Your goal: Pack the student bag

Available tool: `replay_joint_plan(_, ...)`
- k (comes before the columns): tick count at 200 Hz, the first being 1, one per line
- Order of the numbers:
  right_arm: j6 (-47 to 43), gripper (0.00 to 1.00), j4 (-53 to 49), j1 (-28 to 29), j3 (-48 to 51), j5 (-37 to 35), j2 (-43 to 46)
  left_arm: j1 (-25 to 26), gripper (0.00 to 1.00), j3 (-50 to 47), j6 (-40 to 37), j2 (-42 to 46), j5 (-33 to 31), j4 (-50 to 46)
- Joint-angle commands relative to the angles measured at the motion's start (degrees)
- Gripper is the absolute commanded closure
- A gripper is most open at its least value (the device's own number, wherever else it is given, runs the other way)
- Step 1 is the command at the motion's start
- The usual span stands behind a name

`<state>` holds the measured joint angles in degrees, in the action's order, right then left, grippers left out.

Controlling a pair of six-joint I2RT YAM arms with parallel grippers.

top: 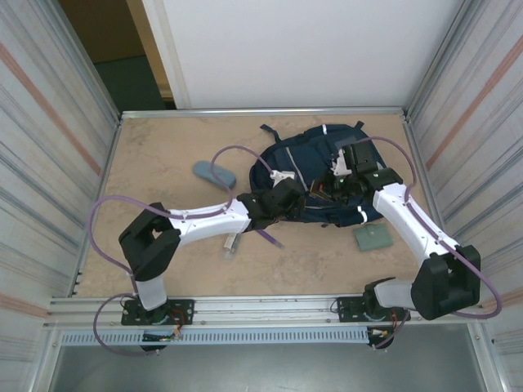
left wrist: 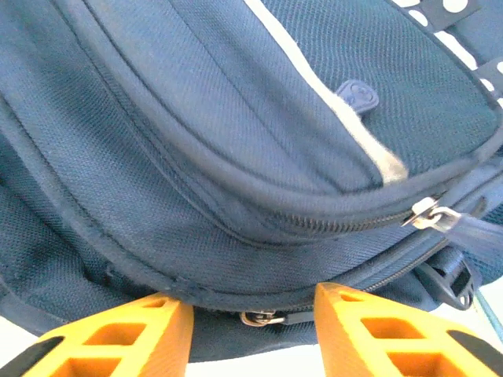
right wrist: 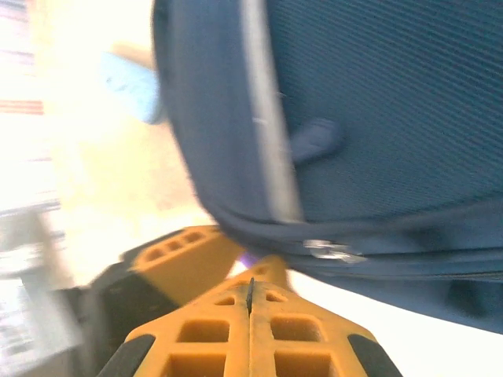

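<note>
Mostly navy, the backpack (top: 304, 159) shows a white stripe (left wrist: 346, 118) and silver zipper pulls (left wrist: 428, 214), with the left claw (left wrist: 250, 314) apart and the right claw (right wrist: 251, 290) pressed together.

Student bag (left wrist: 196, 133): navy fabric is spreading beyond the fingers, with piping and seams curving across it.
White stripe (left wrist: 314, 78): is running diagonally over the front pocket, widening at its near end.
Fabric tab (left wrist: 355, 94): is sitting just beside the stripe.
Silver zipper pull (left wrist: 428, 214): is lying on the pocket's zip, to the right.
Second zipper pull (left wrist: 259, 318): is resting on a nearer zip, between the fingers and touching neither.
Black buckle (left wrist: 449, 284): is showing at the near right.
Left gripper (left wrist: 251, 308): its orange fingers (left wrist: 118, 342) are standing apart, gripping nothing.
</note>
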<state>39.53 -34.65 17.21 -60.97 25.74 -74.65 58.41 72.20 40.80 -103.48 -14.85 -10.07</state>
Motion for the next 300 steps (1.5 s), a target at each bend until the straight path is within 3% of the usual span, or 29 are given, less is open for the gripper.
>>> replay_joint_plan(1,-2.75,1.0,-0.84,-0.09,-3.25,3.6,0.04,-0.75,0.62,-0.25,-3.4,0.03,4.27,2.16)
replay_joint_plan(21,-3.65,1.0,-0.94,-0.64,-3.26,3.49,-0.62,-1.36,0.68,-1.35,-6.32,0.91,7.64,3.64)
replay_joint_plan(59,-4.09,1.0,-2.06,-1.15,-1.31,1.1,-1.67,-3.84,0.67,-2.41,-5.75,1.63,11.62,2.05)
replay_joint_plan(73,-5.15,0.71,-4.31,-0.85,-0.27,-3.32,-1.84,-4.01,0.68,-3.13,-5.73,1.95,12.18,2.46)
replay_joint_plan(94,-5.47,0.55,-6.99,0.5,1.15,-10.25,-2.11,-4.12,0.69,-3.79,-5.68,2.35,12.93,3.34)
replay_joint_plan(116,-5.45,0.53,-2.54,3.55,5.06,-12.03,-2.17,-4.17,0.7,-4.47,-5.8,2.39,13.64,4.76)
replay_joint_plan(147,-18.39,0.47,-0.69,7.56,4.12,-17.72,-7.27,-4.18,0.7,-5.74,-5.16,2.99,14.14,6.17)
replay_joint_plan(187,-17.44,0.46,-0.95,7.83,1.04,-19.85,-9.91,-4.8,0.69,-9.42,-5.1,6.68,14.73,7.21)
replay_joint_plan(219,-29.5,0.45,-0.47,7.14,0.08,-21.69,-5.93,-5.24,0.66,-13.58,-7.37,11.59,14.38,9.08)
replay_joint_plan(231,-40.5,0.44,1.1,7.7,0.24,-16.89,-5.44,-5.56,0.65,-15.09,-7.3,13.12,13.95,9.85)
replay_joint_plan(262,-59.64,0.44,4.87,10.99,0.29,-13.93,-8.42,-6.97,0.64,-18.01,-6.1,15.29,14.66,11.86)
replay_joint_plan(281,-63.91,0.43,5.91,13.15,-1.06,-19.11,-11.42,-7.83,0.63,-18.55,-5.09,16.15,16.23,12.0)
replay_joint_plan(300,-67.33,0.42,5.17,13.46,-3.24,-19.68,-14.85,-7.79,0.62,-19.02,-5.82,17.27,15.76,11.31)
